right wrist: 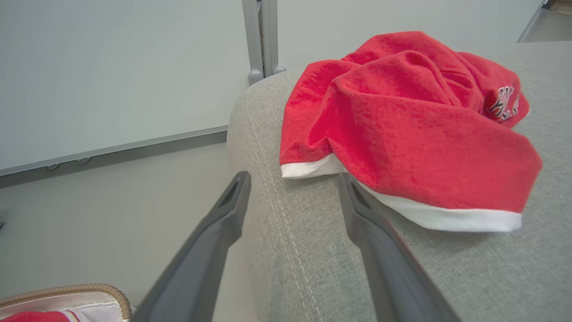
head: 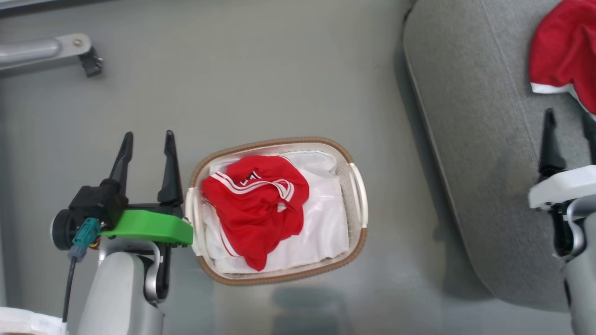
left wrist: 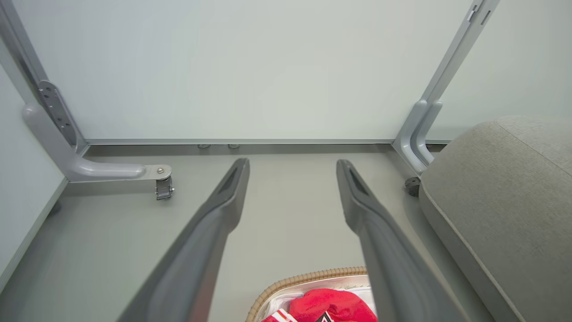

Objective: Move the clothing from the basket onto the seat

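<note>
- Seat garment [head: 565, 46] cut off by picture edge; print unreadable.
- Two red garments: one on seat [head: 475, 139], basket garment [head: 253, 204] in basket [head: 279, 140].
- Left gripper [head: 148, 135], right gripper [right wrist: 293, 178]: fingers apart, empty.

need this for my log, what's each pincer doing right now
Left pincer: open, empty, next to the basket.
Right pincer: open, holding nothing, over the seat by the red garment.
</note>
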You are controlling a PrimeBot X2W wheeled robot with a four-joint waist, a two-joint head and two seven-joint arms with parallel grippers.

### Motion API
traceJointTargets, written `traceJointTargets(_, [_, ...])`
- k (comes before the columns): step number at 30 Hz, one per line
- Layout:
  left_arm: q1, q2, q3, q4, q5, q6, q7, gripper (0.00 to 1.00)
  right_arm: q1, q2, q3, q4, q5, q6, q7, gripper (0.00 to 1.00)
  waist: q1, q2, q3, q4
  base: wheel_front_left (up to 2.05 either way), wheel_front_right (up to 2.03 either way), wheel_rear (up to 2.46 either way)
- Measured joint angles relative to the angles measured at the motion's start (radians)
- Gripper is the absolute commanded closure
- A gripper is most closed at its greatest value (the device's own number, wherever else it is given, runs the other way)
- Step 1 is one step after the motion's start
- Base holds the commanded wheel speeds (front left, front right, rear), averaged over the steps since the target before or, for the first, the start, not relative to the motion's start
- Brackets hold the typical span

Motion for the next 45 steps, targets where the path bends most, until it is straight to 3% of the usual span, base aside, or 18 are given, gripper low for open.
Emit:
traceJointTargets(9, [0.030,-0.003,0.091,-0.001,0.105,0.020,0.000,0.00,0.001,0.077,0.102,-0.047,-0.006,0.000,0.000,0.00,0.0000,0.0000,-0.079,0.083,0.00,0.00,0.00])
traceJointTargets(18, [0.113,-0.004,0.101,0.016,0.131,0.031,0.000,0.00,0.071,0.143,0.198,-0.076,-0.066,0.000,0.000,0.00,0.0000,0.0000,-0.173,0.122,0.00,0.00,0.00])
traceJointTargets(30, [0.267,-0.004,0.067,-0.002,0.109,0.050,0.000,0.00,0.246,0.169,0.208,-0.164,-0.133,0.000,0.000,0.00,0.0000,0.0000,-0.316,0.137,0.00,0.00,0.00])
traceJointTargets(45, [0.396,-0.005,0.000,-0.047,0.073,0.059,0.000,0.00,0.383,0.183,0.199,-0.171,-0.147,0.000,0.000,0.00,-0.0001,0.0000,-0.416,0.142,0.00,0.00,0.00])
